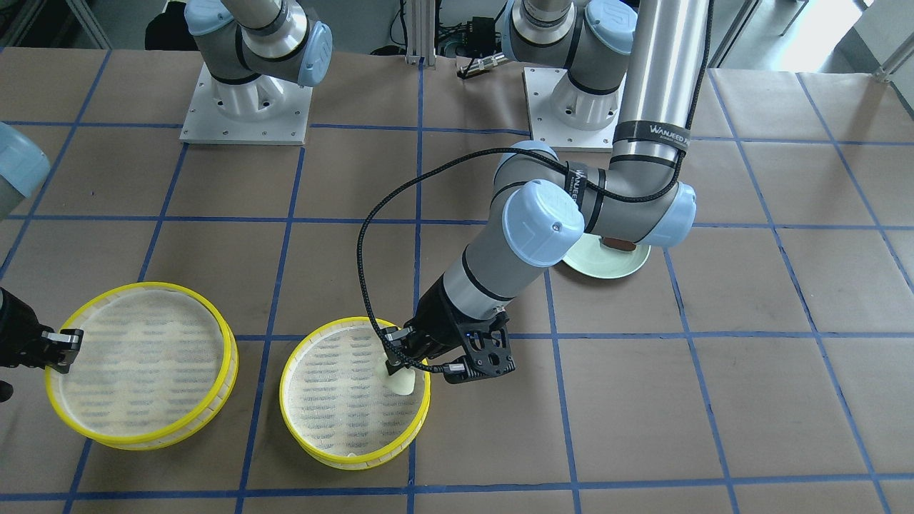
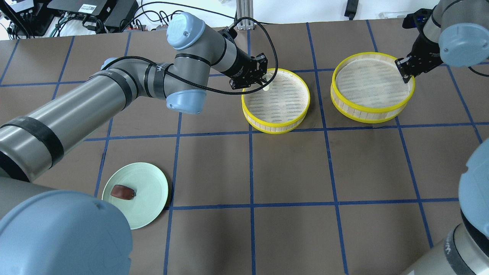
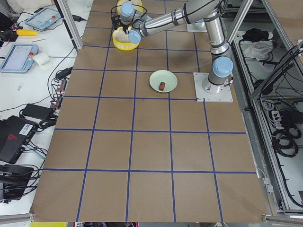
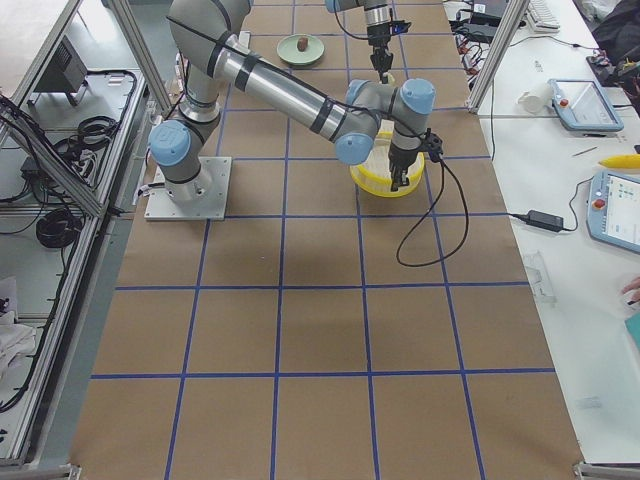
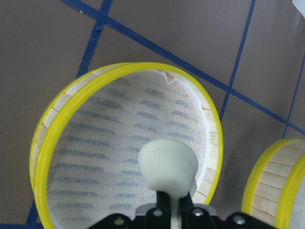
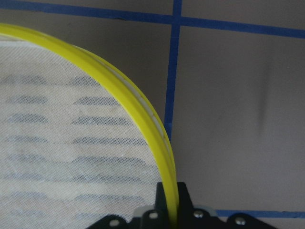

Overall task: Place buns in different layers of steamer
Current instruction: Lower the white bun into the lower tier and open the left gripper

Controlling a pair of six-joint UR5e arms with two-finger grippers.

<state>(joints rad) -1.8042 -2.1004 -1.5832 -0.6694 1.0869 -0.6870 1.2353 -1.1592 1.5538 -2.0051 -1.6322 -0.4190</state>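
The brown bun (image 2: 122,191) lies on the near-left plate (image 2: 151,179), long axis left-right. The left pincer (image 2: 263,81) clamps the white bun (image 5: 168,167), which juts past its tips, over the middle tray (image 2: 276,128) near its left rim. The right pincer (image 6: 171,210) pinches the right tray (image 2: 372,115)'s rim.

Left arm (image 2: 114,89) jaws clamp the bun (image 5: 167,164); right arm (image 2: 452,40) jaws clamp tray rim (image 6: 143,113).

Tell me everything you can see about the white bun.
The white bun is a smooth, cream-white, rounded lump that looks soft and doughy. The left end effector is shut on it, holding it over one steamer tray, near the yellow rim and over the woven mesh floor. Whether it already touches the mesh cannot be told.
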